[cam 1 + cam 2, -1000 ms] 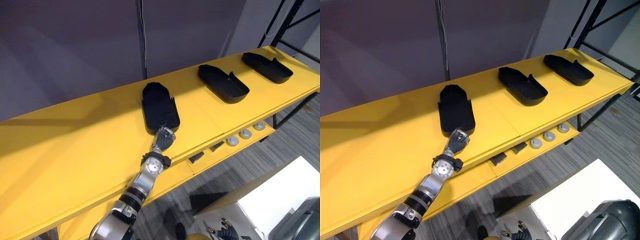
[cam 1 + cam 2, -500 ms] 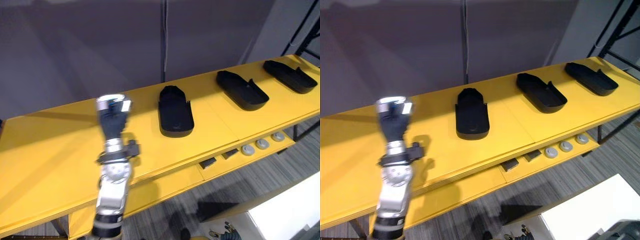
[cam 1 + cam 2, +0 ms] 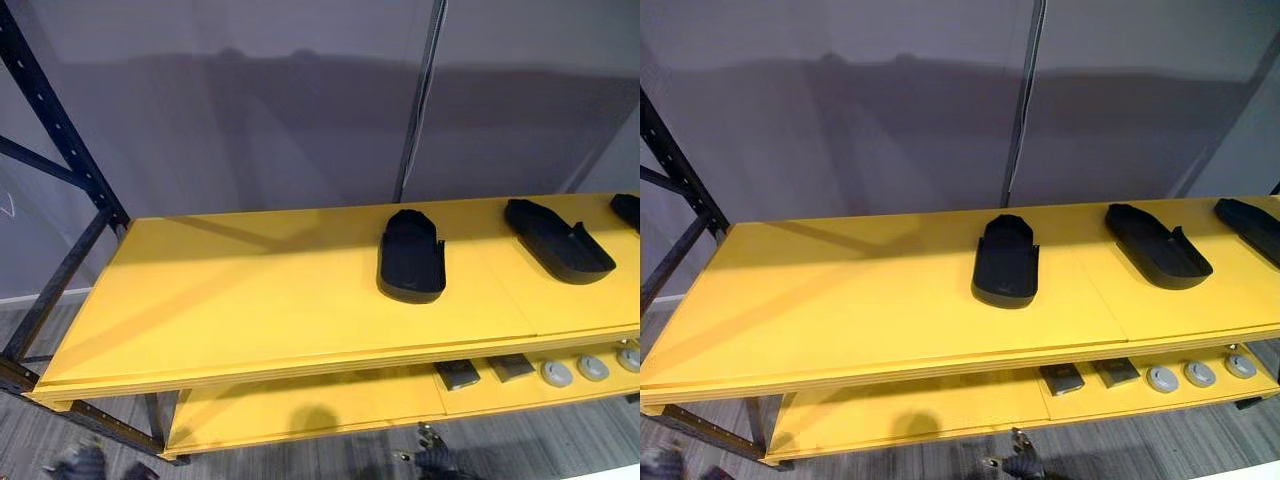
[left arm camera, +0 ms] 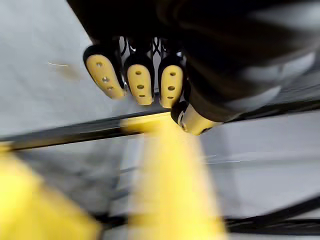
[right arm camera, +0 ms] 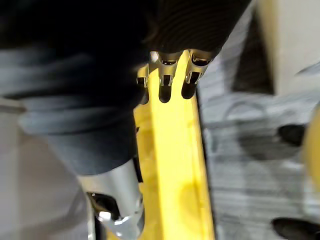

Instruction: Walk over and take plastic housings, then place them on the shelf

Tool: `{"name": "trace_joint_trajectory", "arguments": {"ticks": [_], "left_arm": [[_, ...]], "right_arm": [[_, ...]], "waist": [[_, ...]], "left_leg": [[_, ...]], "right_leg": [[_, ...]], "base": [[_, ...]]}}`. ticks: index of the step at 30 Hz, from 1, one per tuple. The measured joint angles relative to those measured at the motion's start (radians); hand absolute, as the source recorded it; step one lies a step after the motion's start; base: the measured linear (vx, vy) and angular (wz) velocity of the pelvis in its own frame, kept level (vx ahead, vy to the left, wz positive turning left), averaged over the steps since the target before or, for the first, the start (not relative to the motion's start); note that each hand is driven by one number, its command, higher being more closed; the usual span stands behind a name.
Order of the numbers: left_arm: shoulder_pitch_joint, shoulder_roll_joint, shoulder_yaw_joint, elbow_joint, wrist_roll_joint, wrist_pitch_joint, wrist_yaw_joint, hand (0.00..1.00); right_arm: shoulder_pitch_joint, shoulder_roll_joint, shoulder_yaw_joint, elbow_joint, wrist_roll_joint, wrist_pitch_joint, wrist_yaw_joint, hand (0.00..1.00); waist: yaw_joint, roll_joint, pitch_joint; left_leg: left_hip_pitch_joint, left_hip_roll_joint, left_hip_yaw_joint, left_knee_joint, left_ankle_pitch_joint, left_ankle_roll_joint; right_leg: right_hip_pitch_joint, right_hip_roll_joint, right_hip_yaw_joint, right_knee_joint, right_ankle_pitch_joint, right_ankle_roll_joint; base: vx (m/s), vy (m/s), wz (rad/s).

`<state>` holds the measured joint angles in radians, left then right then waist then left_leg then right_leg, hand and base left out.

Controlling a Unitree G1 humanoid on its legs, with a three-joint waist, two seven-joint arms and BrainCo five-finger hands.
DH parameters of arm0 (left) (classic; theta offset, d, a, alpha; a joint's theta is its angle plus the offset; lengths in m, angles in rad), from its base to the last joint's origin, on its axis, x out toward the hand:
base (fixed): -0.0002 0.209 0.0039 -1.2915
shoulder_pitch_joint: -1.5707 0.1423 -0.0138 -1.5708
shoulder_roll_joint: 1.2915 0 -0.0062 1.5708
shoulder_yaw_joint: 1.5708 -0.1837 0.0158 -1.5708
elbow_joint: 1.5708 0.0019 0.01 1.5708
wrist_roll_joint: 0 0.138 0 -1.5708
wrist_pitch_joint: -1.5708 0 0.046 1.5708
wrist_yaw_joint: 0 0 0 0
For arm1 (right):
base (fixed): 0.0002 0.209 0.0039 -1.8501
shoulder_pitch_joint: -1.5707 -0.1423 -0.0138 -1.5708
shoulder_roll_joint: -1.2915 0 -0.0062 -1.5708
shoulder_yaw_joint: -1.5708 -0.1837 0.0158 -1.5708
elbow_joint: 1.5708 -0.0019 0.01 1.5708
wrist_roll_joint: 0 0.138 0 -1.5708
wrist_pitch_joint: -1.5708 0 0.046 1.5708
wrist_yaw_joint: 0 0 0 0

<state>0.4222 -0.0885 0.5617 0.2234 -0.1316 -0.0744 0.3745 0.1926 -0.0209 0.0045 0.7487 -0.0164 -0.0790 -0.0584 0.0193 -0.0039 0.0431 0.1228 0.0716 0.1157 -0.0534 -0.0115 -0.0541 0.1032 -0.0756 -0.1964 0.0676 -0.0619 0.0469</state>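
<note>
Three plastic housings [image 3: 1006, 262] lie on the shelf [image 3: 840, 290] (left hand [image 4: 140, 82], right hand [image 5: 165, 75]: empty, relaxed).

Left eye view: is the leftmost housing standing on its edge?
No, the housing lies flat, open side up, on the yellow shelf.

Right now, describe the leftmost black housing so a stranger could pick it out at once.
Look at the long yellow top shelf against the grey wall. Along its right half lie black plastic housings; yours is the leftmost housing, sitting squarely while its neighbours lie slanted.
</note>
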Motion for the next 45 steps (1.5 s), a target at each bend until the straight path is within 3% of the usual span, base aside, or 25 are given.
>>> {"name": "trace_joint_trajectory", "arguments": {"ticks": [1,2,5,11,18,34,37,41,45], "left_arm": [[-0.001,0.001,-0.016,0.088,0.007,0.012,-0.026,1.0],[-0.008,0.003,-0.041,0.195,0.009,0.022,-0.051,0.0],[-0.028,0.011,-0.11,0.338,0.028,0.035,-0.087,0.0],[-0.104,0.029,-0.202,0.461,0.127,0.038,-0.135,0.0],[-0.158,0.043,-0.316,0.495,0.176,0.029,-0.147,0.0],[-0.177,0.087,-0.398,0.513,0.234,0.027,-0.176,0.0],[-0.188,0.087,-0.401,0.51,0.234,0.027,-0.179,0.0],[-0.208,0.079,-0.401,0.502,0.233,0.025,-0.179,0.0],[-0.245,0.077,-0.391,0.489,0.233,0.018,-0.173,0.0]], "right_arm": [[0.002,0.001,0.0,0.0,-0.002,0.001,0.0,0.0],[0.008,-0.001,-0.002,0.0,-0.002,0.001,-0.001,0.0],[0.012,-0.002,-0.006,0.0,-0.002,0.002,-0.002,0.0],[0.017,0.001,-0.072,0.014,0.008,0.002,-0.009,0.0],[0.008,-0.002,-0.084,0.059,0.011,0.002,-0.023,0.0],[-0.005,-0.014,-0.152,0.087,0.009,0.0,-0.047,0.0],[-0.034,-0.022,-0.154,0.087,0.001,0.0,-0.052,0.0],[-0.064,-0.042,-0.153,0.079,-0.016,0.0,-0.059,0.0],[-0.092,-0.044,-0.145,0.004,-0.034,0.001,-0.059,0.0]], "waist": [[-0.001,-0.003,-0.002],[-0.002,-0.005,-0.002],[-0.002,-0.009,-0.004],[-0.004,-0.006,-0.002],[-0.006,0.002,0.002],[-0.032,0.018,0.019],[-0.027,0.019,0.039],[-0.026,0.027,0.071],[-0.023,0.02,0.097]], "left_leg": [[0.0,0.0,0.002,0.0,0.0,0.0],[0.0,0.0,0.007,0.0,-0.002,-0.001],[0.001,0.002,0.023,0.0,-0.005,-0.003],[0.003,0.003,0.05,-0.002,-0.005,-0.006],[0.017,0.004,0.077,-0.013,-0.008,-0.01],[0.036,0.02,0.133,0.0,-0.027,-0.025],[-0.009,0.029,0.15,0.113,-0.084,-0.018],[-0.075,0.035,0.07,0.228,-0.14,-0.006],[-0.116,0.039,0.134,0.309,-0.191,0.015]], "right_leg": [[-0.001,-0.001,0.0,0.0,-0.001,0.0],[-0.001,-0.001,0.003,0.0,-0.002,0.0],[-0.006,0.0,0.012,0.0,-0.004,0.0],[-0.018,0.002,0.041,0.0,-0.008,0.002],[-0.023,0.009,0.068,-0.006,-0.009,0.004],[-0.045,0.033,0.137,0.0,-0.006,-0.002],[-0.071,0.037,0.173,0.03,-0.009,-0.005],[-0.124,0.043,0.224,0.076,-0.006,-0.002],[-0.196,0.058,0.336,0.09,0.041,0.022]], "base": [[0.01,0.011,-0.04],[0.01,0.01,-0.04],[0.02,0.008,-0.09],[0.02,0.008,-0.13],[0.02,0.005,-0.12],[-0.02,-0.008,-0.13],[-0.05,-0.002,-0.27],[-0.06,0.011,-0.42],[-0.15,0.105,-0.85]]}}
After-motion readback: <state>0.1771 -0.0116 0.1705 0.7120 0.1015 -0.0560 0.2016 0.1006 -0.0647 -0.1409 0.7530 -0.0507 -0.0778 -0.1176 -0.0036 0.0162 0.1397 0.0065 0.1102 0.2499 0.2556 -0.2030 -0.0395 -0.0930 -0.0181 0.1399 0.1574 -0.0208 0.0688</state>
